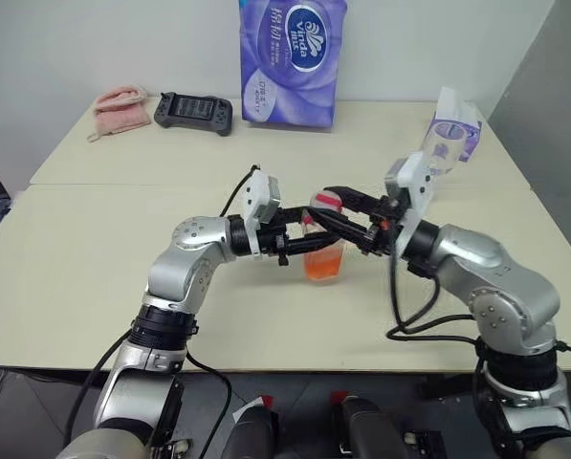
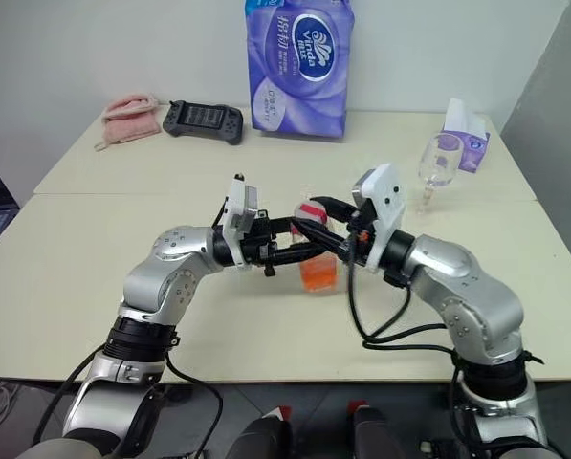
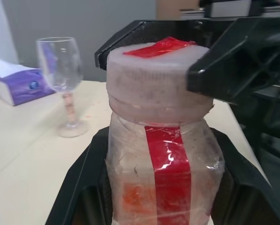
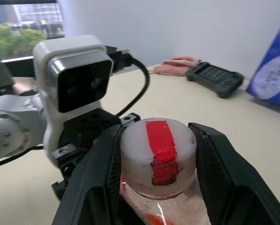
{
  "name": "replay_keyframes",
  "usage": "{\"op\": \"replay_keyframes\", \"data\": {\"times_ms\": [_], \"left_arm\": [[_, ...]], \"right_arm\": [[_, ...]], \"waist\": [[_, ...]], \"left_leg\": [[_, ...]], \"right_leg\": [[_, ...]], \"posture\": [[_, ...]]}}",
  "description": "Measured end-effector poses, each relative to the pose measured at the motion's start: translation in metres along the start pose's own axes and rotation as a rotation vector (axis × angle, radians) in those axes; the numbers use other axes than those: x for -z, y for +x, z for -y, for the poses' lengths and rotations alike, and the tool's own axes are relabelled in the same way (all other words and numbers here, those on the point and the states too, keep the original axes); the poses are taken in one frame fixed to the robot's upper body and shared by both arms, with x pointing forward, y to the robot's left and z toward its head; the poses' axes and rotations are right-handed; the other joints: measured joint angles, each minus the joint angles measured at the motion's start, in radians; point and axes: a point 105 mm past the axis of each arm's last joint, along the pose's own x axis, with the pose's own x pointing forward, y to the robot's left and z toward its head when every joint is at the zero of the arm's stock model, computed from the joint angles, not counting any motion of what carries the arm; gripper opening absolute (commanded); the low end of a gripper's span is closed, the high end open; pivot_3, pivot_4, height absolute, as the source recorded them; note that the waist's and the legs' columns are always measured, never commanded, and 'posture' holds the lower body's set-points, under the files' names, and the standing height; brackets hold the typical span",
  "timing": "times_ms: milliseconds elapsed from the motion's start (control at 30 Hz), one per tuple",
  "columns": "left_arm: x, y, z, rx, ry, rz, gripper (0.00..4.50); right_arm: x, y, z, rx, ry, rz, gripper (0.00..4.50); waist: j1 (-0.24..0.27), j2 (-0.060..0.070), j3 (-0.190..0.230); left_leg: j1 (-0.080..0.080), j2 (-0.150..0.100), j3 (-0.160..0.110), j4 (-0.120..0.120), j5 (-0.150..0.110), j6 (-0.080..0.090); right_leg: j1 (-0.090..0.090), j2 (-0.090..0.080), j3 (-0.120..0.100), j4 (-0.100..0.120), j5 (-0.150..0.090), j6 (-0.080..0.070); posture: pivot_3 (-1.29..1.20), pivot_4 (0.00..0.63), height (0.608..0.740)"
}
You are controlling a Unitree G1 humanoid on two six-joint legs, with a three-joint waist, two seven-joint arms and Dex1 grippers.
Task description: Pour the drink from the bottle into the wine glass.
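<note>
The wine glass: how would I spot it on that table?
Start at the tall purple tissue pack at the table's back edge, then look right to the small purple tissue box. The wine glass stands beside it, empty, the only clear stemmed thing there.

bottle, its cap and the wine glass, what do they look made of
Bottle: probably thin clear plastic; slightly cloudy, scuffed wall, orange-red liquid showing through, glossy red tape strip.
Cap: likely pale, matte plastic; milky, dull, ridged rim.
Wine glass: seemingly glass, though clear plastic is possible; fully transparent, sharp highlights.
</note>
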Motion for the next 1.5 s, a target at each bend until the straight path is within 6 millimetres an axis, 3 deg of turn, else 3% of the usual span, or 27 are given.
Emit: {"op": "replay_keyframes", "data": {"times_ms": [133,333,567,733,833,1100,1333,1500], "left_arm": [[-0.007,-0.001,0.008,0.069,0.009,-0.015,2.07],[-0.014,0.001,0.0,0.035,0.028,-0.002,2.07],[-0.007,0.005,0.002,-0.011,-0.001,0.028,2.07],[-0.01,0.002,-0.004,-0.068,0.009,0.046,2.07],[-0.01,0.005,-0.007,-0.089,0.009,0.068,2.07],[-0.006,0.007,-0.013,-0.106,0.001,0.07,2.07],[-0.008,0.009,-0.015,-0.097,0.009,0.06,2.07],[-0.007,0.008,-0.015,-0.098,0.009,0.057,2.07]], "right_arm": [[-0.007,-0.003,0.007,-0.249,-0.04,-0.044,1.85],[-0.015,0.001,0.017,-0.302,-0.073,-0.031,1.85],[-0.009,-0.016,0.019,-0.074,-0.012,-0.023,4.22],[-0.007,-0.025,0.014,0.1,-0.01,-0.018,4.22],[-0.002,-0.017,0.004,0.199,0.022,0.015,4.22],[-0.008,0.001,0.005,0.32,-0.002,0.041,4.22],[-0.009,0.004,0.003,0.307,-0.006,0.047,1.96],[-0.009,0.005,0.004,0.295,-0.008,0.044,1.84]], "waist": [[-0.003,0.0,0.0],[0.001,0.0,0.0],[0.004,0.0,0.0],[0.004,0.0,0.0],[0.001,0.001,0.0],[0.001,0.001,0.0],[0.001,0.001,0.0],[0.001,0.001,0.0]], "left_leg": [[0.002,0.002,0.002,-0.001,0.0,0.0],[0.0,0.002,0.0,0.0,0.0,0.0],[-0.004,0.001,-0.002,0.001,0.0,0.0],[-0.003,0.001,-0.001,0.001,0.0,0.0],[-0.003,0.002,-0.001,0.0,0.001,-0.001],[-0.003,0.001,0.0,0.001,0.001,-0.001],[-0.003,0.001,0.0,0.001,0.001,0.0],[-0.003,0.001,0.0,0.001,0.001,0.0]], "right_leg": [[0.001,0.003,0.0,0.0,-0.001,0.001],[0.0,0.001,0.001,0.0,0.0,-0.001],[-0.004,-0.005,0.002,0.001,0.0,-0.001],[-0.003,-0.004,0.002,0.002,0.0,0.0],[-0.004,-0.003,0.003,0.002,0.0,0.0],[-0.004,-0.003,0.002,0.002,0.0,0.0],[-0.004,-0.003,0.002,0.002,0.0,0.0],[-0.004,-0.003,0.002,0.002,0.0,0.0]], "posture": [[0.0,0.15,0.74],[0.0,0.15,0.74],[0.0,0.15,0.74],[0.0,0.15,0.74],[0.0,0.15,0.74],[0.0,0.15,0.74],[0.0,0.15,0.74],[0.0,0.15,0.74]]}}
